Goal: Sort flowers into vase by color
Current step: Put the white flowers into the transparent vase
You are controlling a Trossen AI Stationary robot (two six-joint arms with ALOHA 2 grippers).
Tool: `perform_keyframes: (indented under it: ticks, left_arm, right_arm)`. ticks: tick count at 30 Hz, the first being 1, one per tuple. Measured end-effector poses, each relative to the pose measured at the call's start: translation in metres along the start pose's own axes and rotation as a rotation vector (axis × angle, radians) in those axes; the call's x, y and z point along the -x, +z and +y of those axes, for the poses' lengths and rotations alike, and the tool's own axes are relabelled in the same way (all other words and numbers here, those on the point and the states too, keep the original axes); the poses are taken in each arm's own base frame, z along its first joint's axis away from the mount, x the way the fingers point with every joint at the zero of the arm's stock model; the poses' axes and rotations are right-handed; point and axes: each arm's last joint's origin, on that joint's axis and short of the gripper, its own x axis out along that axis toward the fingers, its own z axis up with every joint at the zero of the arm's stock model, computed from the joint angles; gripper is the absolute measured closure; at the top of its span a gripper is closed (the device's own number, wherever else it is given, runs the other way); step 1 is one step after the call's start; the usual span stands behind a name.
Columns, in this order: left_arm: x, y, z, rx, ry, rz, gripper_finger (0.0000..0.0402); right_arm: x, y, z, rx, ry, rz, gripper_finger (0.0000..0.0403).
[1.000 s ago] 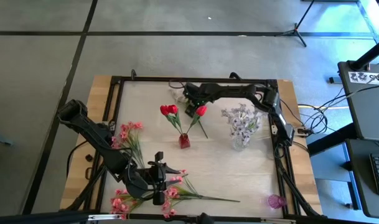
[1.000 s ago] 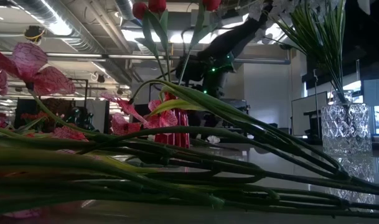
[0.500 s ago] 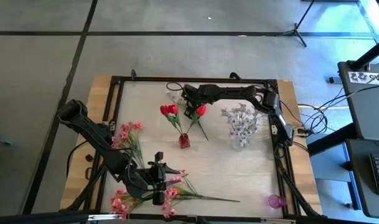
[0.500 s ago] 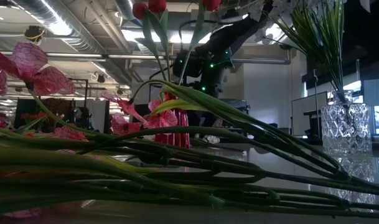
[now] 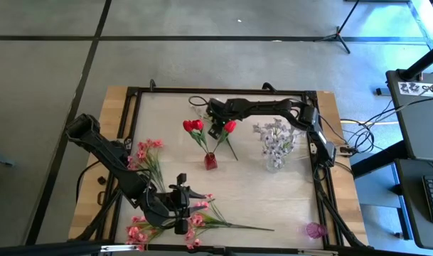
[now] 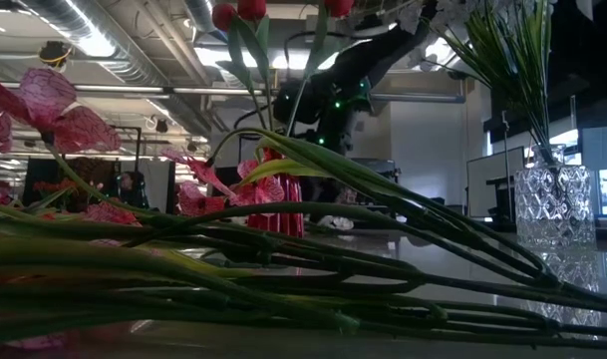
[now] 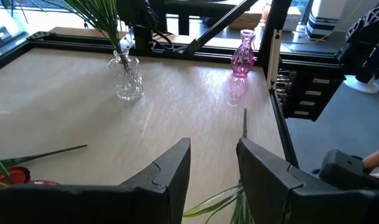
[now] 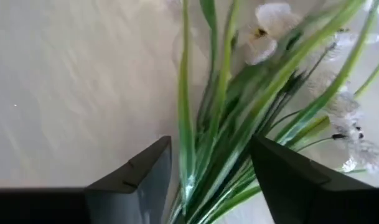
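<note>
My right gripper at table's 12 o'clock, jaws apart around white sprig stems, grip unclear; left gripper open, empty

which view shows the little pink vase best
The left wrist view: the pink vase stands upright and whole near the table's edge, empty. The high view shows it only as a small pink spot in a table corner. The low and right wrist views miss it.

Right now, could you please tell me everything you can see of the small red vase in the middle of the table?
The small red vase stands upright near the table's middle, left of the clear cut-glass vase. It looks like translucent red glass, squat and narrow. Three red tulip-like blooms on green stems rise from it, fanning apart. The right gripper hovers just behind those stems, fingers open; whether it touches them is unclear.
</note>
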Motion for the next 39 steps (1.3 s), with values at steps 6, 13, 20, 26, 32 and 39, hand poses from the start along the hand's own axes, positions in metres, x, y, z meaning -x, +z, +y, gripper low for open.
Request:
perform_keyframes:
  ticks: [6,13,20,26,32,39]
  left_arm:
    - [0.0,0.0,0.0,0.001,-0.001,-0.001,0.0273]
    - [0.0,0.0,0.0,0.002,0.0,-0.003,0.0273]
    - [0.0,0.001,0.001,0.004,0.042,-0.025,0.0273]
    - [0.002,0.001,-0.001,0.009,0.039,-0.031,0.0273]
    - [0.002,0.001,-0.001,0.01,0.04,-0.032,0.0273]
    - [0.004,0.001,-0.003,0.012,0.052,-0.049,0.0273]
  right_arm:
    - [-0.007,-0.008,-0.002,-0.017,-0.01,0.025,0.0247]
    - [-0.007,-0.007,-0.003,0.001,-0.03,0.008,0.0328]
    - [0.029,0.011,0.002,0.013,-0.012,-0.101,0.0386]
    - [0.118,0.025,-0.001,0.014,-0.075,-0.345,0.0384]
    - [0.233,0.018,-0.005,0.025,-0.068,-0.676,0.0388]
    - [0.361,-0.034,0.01,0.149,0.066,-1.102,0.0396]
